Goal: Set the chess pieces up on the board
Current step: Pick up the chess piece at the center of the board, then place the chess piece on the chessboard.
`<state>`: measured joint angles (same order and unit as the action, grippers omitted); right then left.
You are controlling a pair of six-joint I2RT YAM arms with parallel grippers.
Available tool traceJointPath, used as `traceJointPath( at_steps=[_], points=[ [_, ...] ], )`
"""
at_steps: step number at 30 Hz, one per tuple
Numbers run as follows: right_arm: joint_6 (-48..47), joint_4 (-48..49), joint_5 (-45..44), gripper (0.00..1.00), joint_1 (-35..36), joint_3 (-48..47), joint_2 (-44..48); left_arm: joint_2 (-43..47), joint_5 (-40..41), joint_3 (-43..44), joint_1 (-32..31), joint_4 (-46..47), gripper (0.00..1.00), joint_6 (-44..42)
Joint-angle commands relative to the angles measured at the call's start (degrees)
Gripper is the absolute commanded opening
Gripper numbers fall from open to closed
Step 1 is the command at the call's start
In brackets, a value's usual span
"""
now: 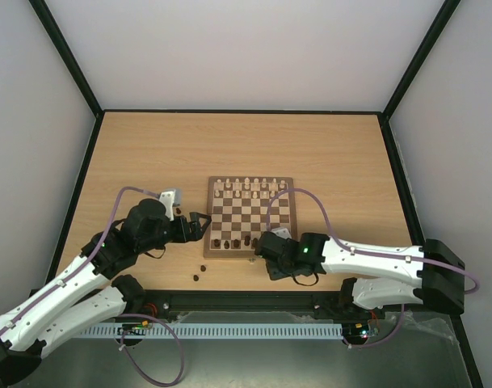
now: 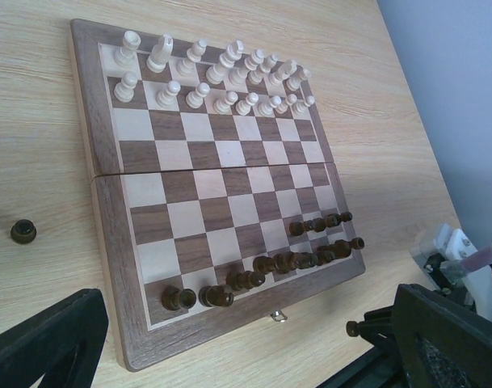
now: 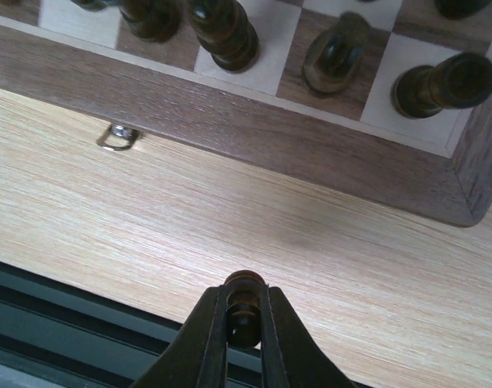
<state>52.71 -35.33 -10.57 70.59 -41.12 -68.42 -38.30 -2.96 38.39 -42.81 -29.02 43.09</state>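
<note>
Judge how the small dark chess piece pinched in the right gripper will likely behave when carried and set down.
The dark piece looks like rigid turned wood, so it should not flex. Tiny within the right gripper, it is probably light. Its rounded sides give little contact, so it might twist or slip, and could tip when set on the board.

You have: pale wood-grain table; on it, one brown-and-cream chequered wooden chessboard and two loose dark brown turned pieces just off its near-left corner.

White arm links, black joints, purple cables, green light
</note>
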Motion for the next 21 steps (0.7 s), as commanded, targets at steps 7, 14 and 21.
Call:
traceJointPath(
  at_steps=[7, 14, 21],
  points=[
    [-3.33, -11.06, -4.52, 0.02, -0.05, -11.4, 0.13, 0.78, 0.15, -0.77, 0.27, 0.64, 0.99, 0.81],
    [-12.65, -13.79, -5.35, 0.02, -6.94, -21.69, -5.39, 1.75, 0.39, -1.59, 0.27, 0.6, 0.99, 0.83],
    [-19.34, -12.12, -3.58, 0.02, -10.2, -28.82, -15.26, 2.36, 0.17, -2.63, 0.27, 1.15, 0.99, 1.23]
  ],
)
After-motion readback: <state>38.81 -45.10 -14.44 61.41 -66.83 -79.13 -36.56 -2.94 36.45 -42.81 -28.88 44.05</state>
